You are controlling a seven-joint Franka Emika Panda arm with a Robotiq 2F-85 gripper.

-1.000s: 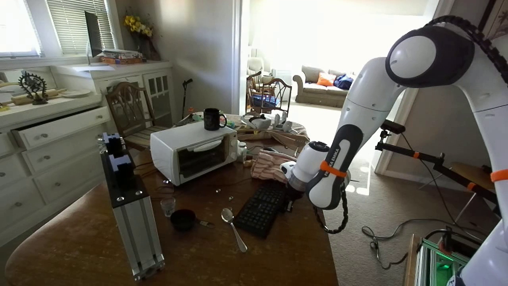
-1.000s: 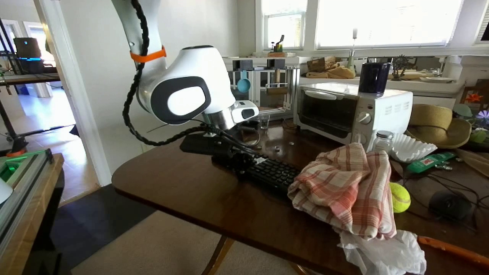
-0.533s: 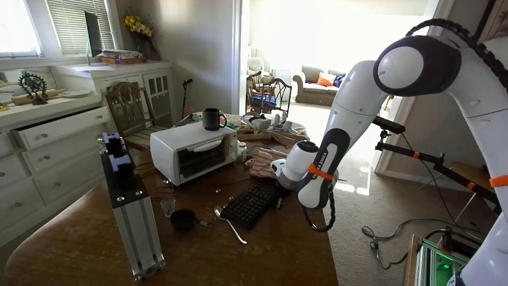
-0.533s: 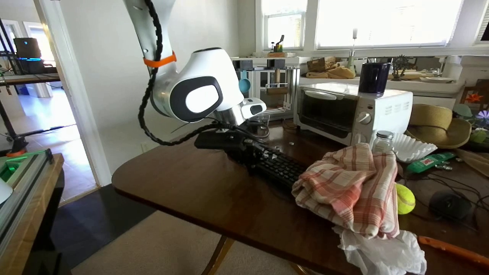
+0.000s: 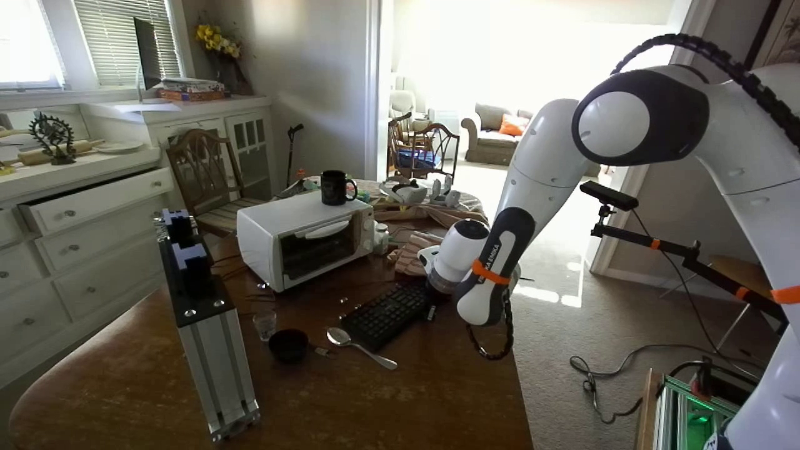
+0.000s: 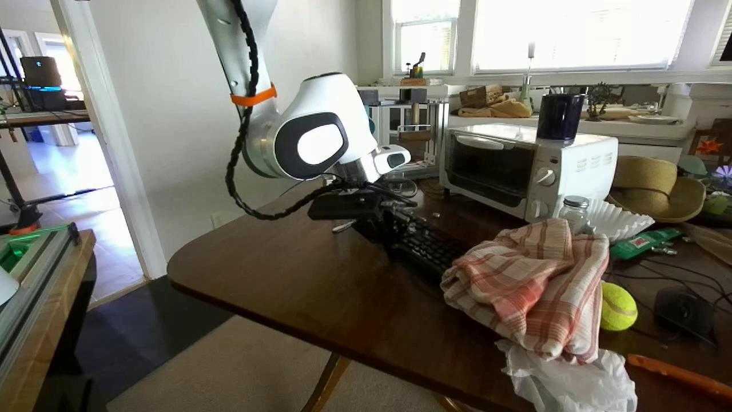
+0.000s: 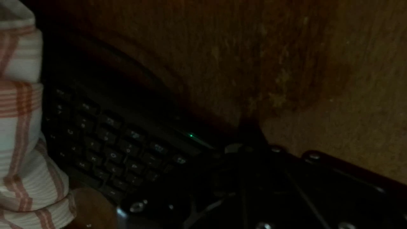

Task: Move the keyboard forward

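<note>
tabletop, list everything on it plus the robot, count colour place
keyboard: 1, black, between spoon and towel
spoon: 1, silver, beside keyboard
towel: 1, white and red, by keyboard
tennis ball: 1, yellow, beside towel
mouse: 1, black, near tennis ball
plastic bag: 1, white, by towel
toaster oven: 1, white, under mug
mug: 1, dark, on toaster oven
jar: 1, clear, by toaster oven
fluted paper: 1, white, beside jar
hat: 1, tan, behind fluted paper
glass: 1, clear, beside handled cup
handled cup: 1, black, beside glass
metal frame: 1, silver and black, near glass
other clutter: several, mixed, past towel
arm: 1, white and black, ending at keyboard
claw: 1, black, on arm's end
</note>
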